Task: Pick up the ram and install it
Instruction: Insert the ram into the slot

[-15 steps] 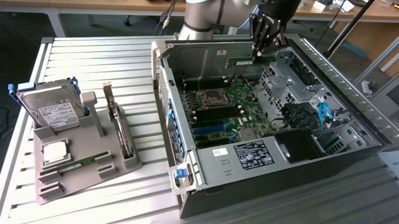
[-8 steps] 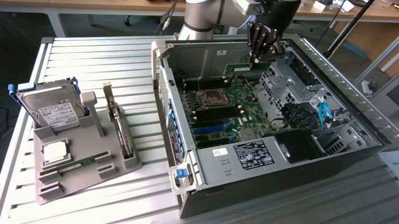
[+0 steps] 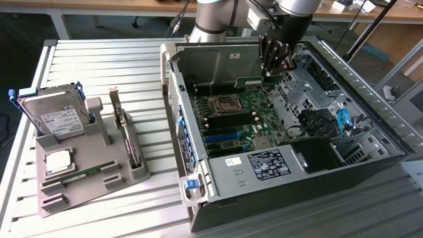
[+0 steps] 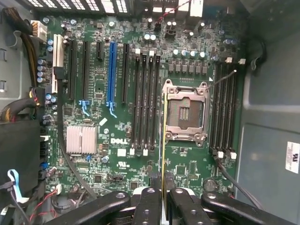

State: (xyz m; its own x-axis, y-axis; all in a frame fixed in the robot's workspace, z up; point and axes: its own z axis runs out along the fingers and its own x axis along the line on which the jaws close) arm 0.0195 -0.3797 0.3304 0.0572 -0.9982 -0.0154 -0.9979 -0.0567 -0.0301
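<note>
Slatted metal counter is carrying an open PC case. Pickup looks done and the install part is underway. The gripper is clamping the ram edge-on, hovering over the motherboard beside the CPU socket. Seating it is probably calling for squaring up with a memory slot.

Open computer case beneath the gripper, motherboard and processor socket exposed just below it; hard drive in a grey holder well apart.
</note>
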